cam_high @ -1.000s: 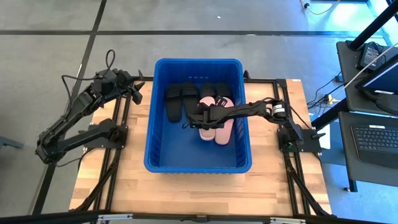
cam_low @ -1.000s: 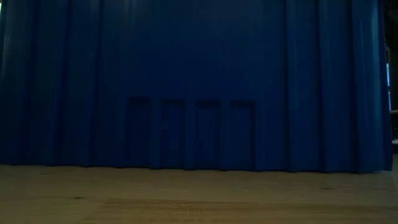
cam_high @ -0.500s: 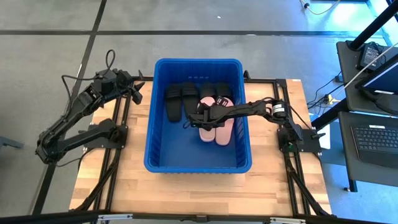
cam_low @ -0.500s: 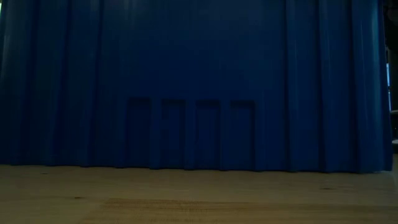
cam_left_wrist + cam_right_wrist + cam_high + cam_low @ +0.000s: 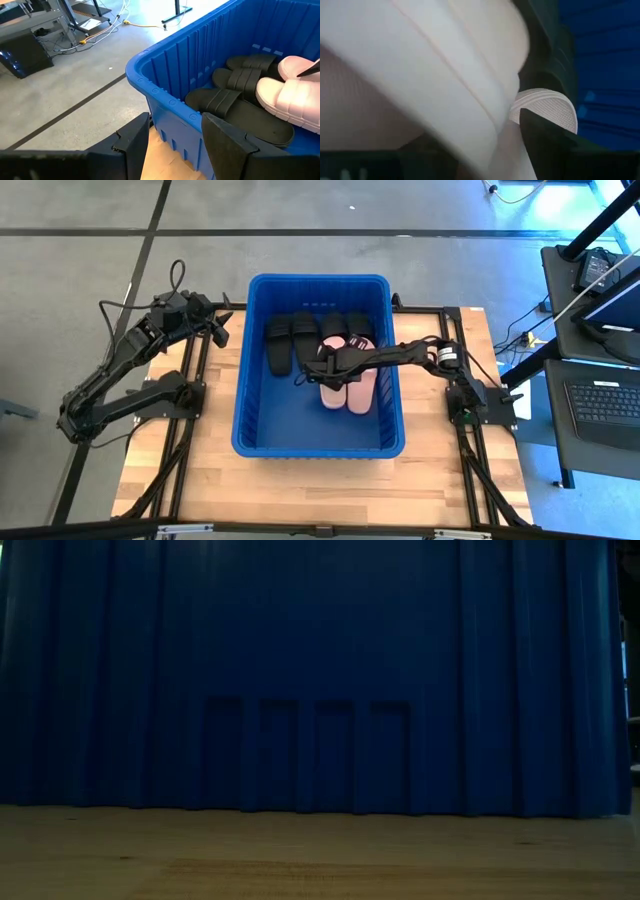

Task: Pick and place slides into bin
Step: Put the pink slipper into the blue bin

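Slides bunched inside bin, toward its far end; bin mid-table, nearer the far edge, between both arms.

The right arm reaches from the frame's right toward the centre, stretched nearly level, its right gripper low at mid-frame with the fingers hidden from above. The left arm sits folded at the upper left, elbow bent, wrist raised; the left gripper points toward the centre, its fingers spread apart and holding nothing.
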Available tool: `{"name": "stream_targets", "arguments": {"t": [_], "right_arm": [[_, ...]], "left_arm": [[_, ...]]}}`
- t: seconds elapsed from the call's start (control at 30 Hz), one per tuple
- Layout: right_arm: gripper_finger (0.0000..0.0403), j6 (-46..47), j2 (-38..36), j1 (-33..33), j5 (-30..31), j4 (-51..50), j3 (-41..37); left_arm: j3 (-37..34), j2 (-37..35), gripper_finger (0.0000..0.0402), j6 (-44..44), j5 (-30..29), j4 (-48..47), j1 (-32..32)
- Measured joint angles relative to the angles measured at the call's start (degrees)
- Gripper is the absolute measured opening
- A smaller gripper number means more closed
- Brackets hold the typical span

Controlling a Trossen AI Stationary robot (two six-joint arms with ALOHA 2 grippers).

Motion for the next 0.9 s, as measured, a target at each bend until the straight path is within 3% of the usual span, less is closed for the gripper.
{"name": "stream_targets", "arguments": {"t": [0.47, 0.9], "right_arm": [[0.0194, -0.01, 0.02, 0.11, -0.43, -13.38, 10.09], [0.0194, 1.54, 0.0, 0.07, -2.92, -11.94, 9.74]], "left_arm": [[-0.01, 0.0, 0.0176, -0.01, 0.0, -0.01, 0.0], [-0.02, 0.0, 0.0176, -0.14, 0.0, -1.46, 0.01]]}}
